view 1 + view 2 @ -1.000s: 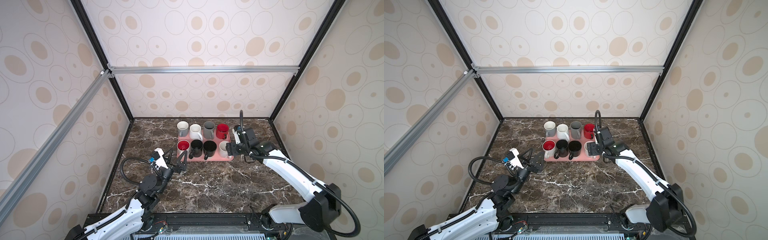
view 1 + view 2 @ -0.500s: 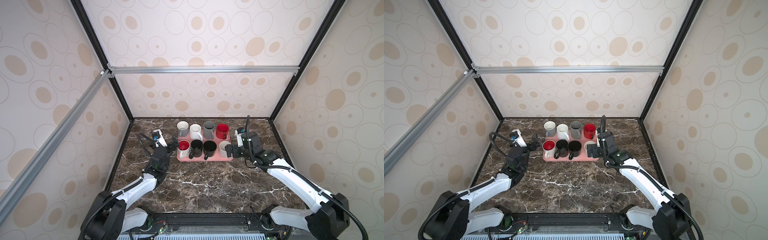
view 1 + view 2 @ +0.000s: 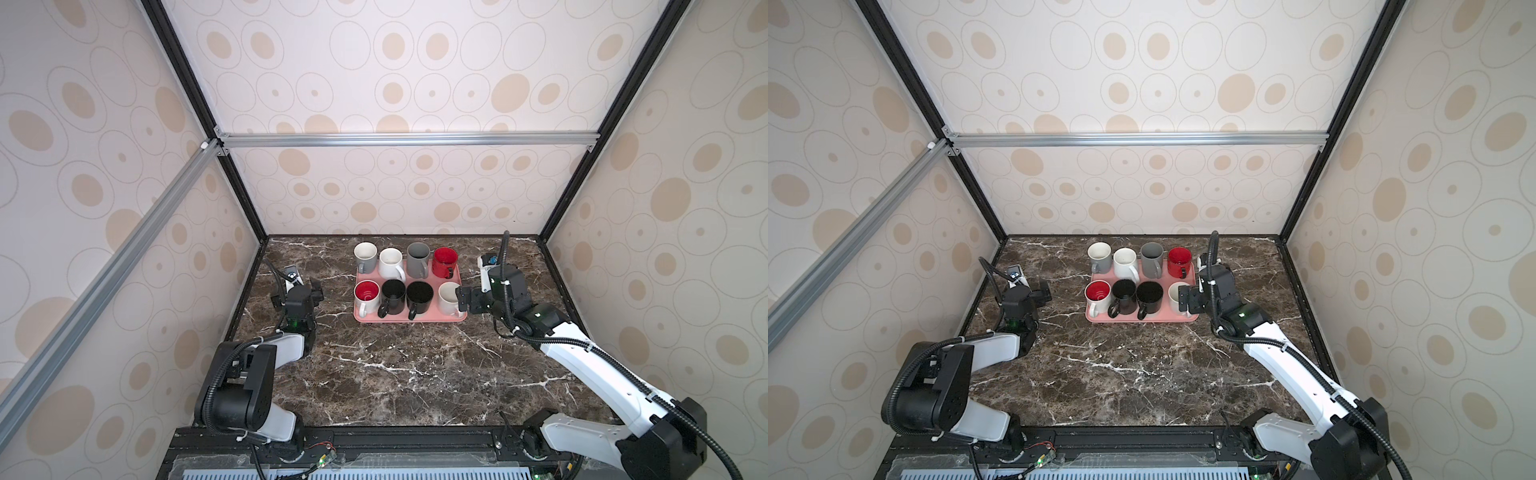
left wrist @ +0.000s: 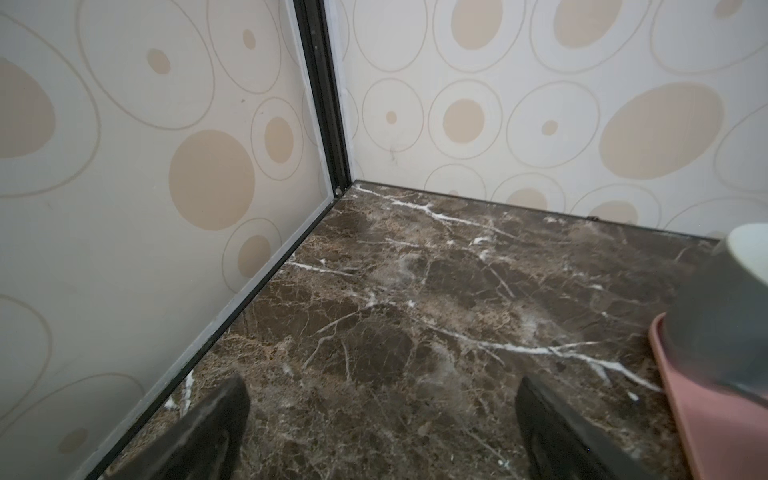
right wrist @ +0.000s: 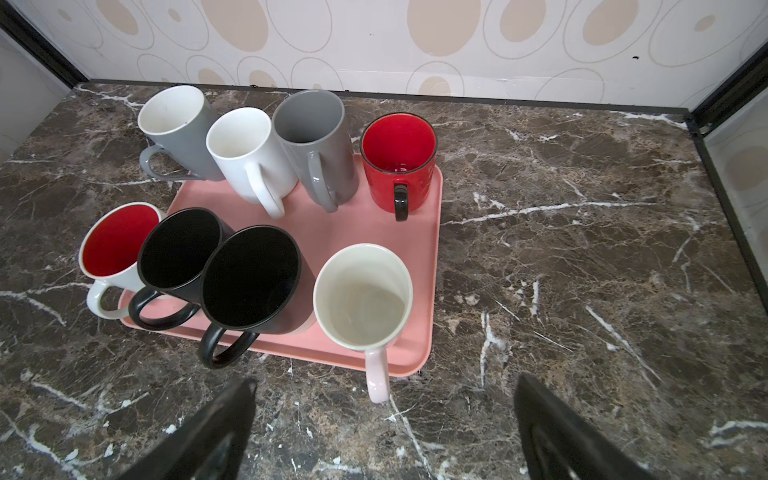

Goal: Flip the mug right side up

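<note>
Toppling is risked at the right claw, held wide and empty: the cream mug, seen upright just ahead on the pink tray, could be clipped at its handle. The left claw is likewise held wide, farther off.

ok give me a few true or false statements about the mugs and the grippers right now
1. All eight mugs on the pink tray stand mouth up. True.
2. The right gripper is shut on the cream mug. False: its jaws stand wide open, gripping nothing.
3. The black mugs stand side by side in the front row. True.
4. The left gripper hangs over the tray. False: it is open over the bare marble tabletop, left of the tray.
5. The red mug with the black handle is in the front row. False: it stands at the right end of the back row.
</note>
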